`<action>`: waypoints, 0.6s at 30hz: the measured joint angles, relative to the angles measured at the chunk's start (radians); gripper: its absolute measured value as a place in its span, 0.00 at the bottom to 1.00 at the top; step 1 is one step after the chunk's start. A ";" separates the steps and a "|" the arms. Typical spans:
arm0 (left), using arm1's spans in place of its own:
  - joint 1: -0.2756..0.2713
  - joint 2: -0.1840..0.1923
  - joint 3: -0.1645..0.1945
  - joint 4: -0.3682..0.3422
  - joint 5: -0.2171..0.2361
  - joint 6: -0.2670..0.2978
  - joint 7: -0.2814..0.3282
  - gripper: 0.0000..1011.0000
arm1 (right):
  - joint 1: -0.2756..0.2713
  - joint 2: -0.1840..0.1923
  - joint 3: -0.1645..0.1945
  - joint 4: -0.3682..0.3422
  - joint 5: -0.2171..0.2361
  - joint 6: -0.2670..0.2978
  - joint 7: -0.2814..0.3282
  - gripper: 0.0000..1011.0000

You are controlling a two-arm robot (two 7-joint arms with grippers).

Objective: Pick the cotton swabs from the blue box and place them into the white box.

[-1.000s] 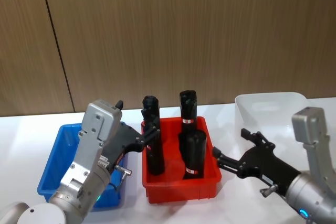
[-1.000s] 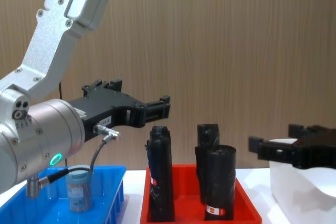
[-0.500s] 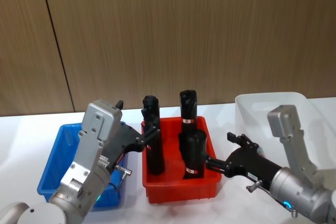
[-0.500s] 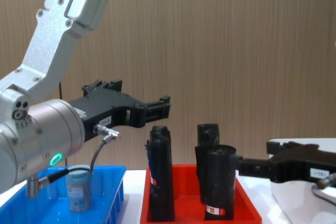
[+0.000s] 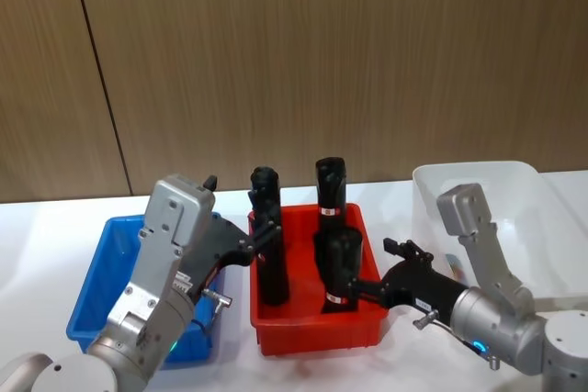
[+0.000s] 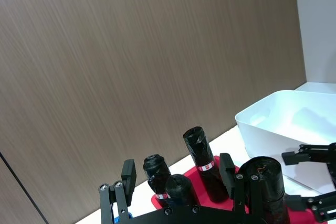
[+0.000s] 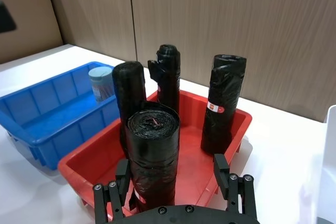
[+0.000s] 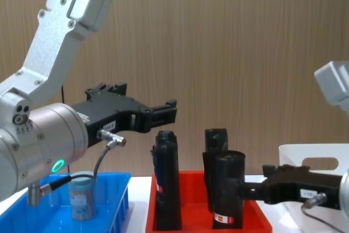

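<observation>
- Since the earlier frames the right pincer [image 5: 360, 287] has slid leftward from beside the white box [image 5: 478, 181] to the red bin [image 5: 312, 332], its fingers apart around the front black roll [image 5: 337, 265]; the left pincer [image 5: 262, 236] has stayed put.
- Head view: the blue box [image 5: 96, 273], shallow glossy plastic, sits near the surface's left edge, the rounded white box near the right.
- Chest view: one cotton swabs jar [image 8: 82, 196], a clear cylinder with a grey-blue lid, stands upright in the blue box; the left pincer hovers above, fingers apart.
- Right wrist view: matte black rolls stand upright in the red bin, the jar in the blue box beyond.
</observation>
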 joint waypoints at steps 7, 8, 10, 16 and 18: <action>0.000 0.000 0.000 0.000 0.000 0.000 0.000 0.99 | 0.047 -0.024 -0.011 0.080 -0.016 -0.013 0.008 0.99; 0.000 0.000 0.000 0.000 0.000 0.000 0.000 0.99 | 0.052 -0.027 -0.012 0.088 -0.018 -0.014 0.009 0.99; 0.000 0.000 0.000 0.000 0.000 0.000 0.000 0.99 | 0.058 -0.030 -0.014 0.099 -0.021 -0.016 0.010 0.99; 0.000 0.000 0.000 0.000 0.000 0.000 0.000 0.99 | 0.084 -0.044 -0.020 0.139 -0.030 -0.022 0.012 0.99; 0.000 0.000 0.000 0.000 0.000 0.000 0.000 0.99 | 0.092 -0.048 -0.022 0.152 -0.032 -0.024 0.012 0.98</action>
